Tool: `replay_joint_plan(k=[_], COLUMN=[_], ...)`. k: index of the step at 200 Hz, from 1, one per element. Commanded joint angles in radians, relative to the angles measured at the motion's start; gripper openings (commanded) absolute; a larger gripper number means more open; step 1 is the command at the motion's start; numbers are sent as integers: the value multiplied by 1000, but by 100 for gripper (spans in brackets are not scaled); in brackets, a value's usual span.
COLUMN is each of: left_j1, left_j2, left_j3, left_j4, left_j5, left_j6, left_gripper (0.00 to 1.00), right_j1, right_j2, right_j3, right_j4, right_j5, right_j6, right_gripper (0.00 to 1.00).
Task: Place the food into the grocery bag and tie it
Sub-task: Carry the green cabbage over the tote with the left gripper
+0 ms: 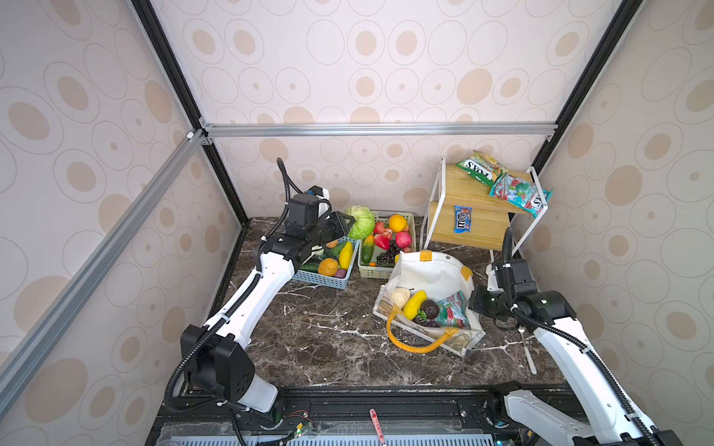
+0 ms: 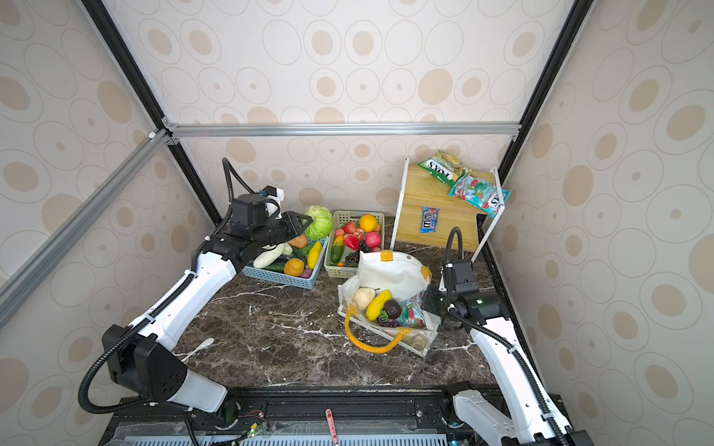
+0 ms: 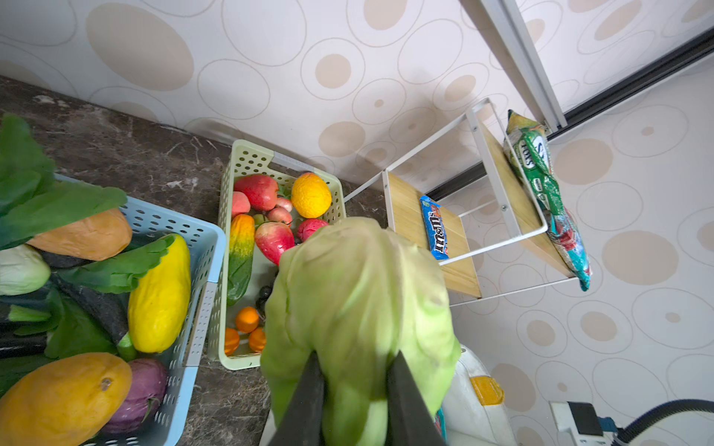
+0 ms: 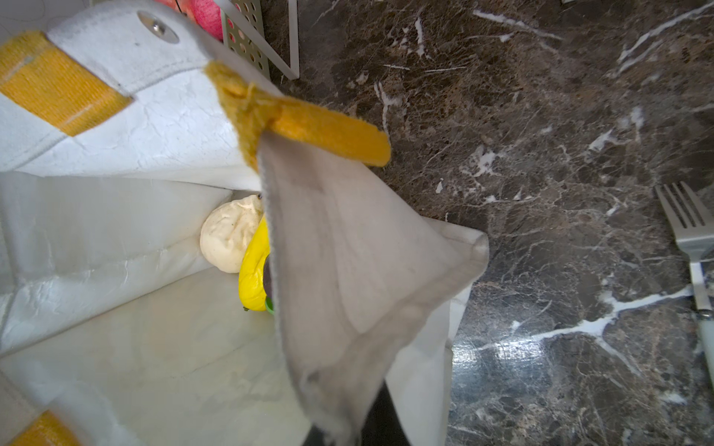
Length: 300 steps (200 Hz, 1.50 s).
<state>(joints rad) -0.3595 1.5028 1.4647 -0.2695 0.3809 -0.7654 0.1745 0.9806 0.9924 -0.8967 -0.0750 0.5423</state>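
While the left arm stretches forward from its base, its forearm slanting up over the near end of the blue basket (image 1: 328, 282) and its wrist held about level, the left gripper (image 3: 357, 357) is clamped on the green cabbage (image 3: 359, 293), two dark fingers (image 3: 309, 394) pressing into the leaves. In both top views the cabbage (image 1: 361, 222) hangs lifted at the far end of the gap between the blue basket and the green basket (image 1: 373, 272), both full of fruit and vegetables. The right arm bends in low from the right edge, and the right gripper (image 1: 474, 305) is pinched tight on the side wall of the grocery bag (image 1: 429, 278), pulling that fabric up and outward in the right wrist view. The bag sits right of centre on the marble table (image 1: 328, 340), mouth open, one yellow-orange handle (image 1: 409, 343) drooping over its near side. Inside lie a white piece (image 1: 400, 296), a yellow piece (image 1: 414, 304), a dark purple piece (image 1: 429, 309) and a teal packet (image 1: 454, 312). The green basket stands between the cabbage and the bag, touching the bag's far wall. Behind the bag a wooden shelf rack (image 1: 479, 231) carries more snack packets (image 1: 517, 193), and a fork (image 4: 691, 239) lies near the right arm.
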Motion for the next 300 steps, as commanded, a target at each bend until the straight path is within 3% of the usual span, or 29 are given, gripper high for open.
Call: replay_joint_plan(k=[1,178,300], left_j1=[-34,-392,-506], left_j2=[-24,112,199], left_j3=[24,160,139], left_j4=[41,-83,-151], left_j5=[25,35,-50], left_j6=[-16,139,229], left_gripper=[18,19,19], right_j1=[0,0,0], right_j2=[13,36,22], right_j3=[-5,10,-1], right_j4=[-39,-36,-39], right_j5=[7,9,7], right_j6=[15,18,22], right_gripper=[9,9,9])
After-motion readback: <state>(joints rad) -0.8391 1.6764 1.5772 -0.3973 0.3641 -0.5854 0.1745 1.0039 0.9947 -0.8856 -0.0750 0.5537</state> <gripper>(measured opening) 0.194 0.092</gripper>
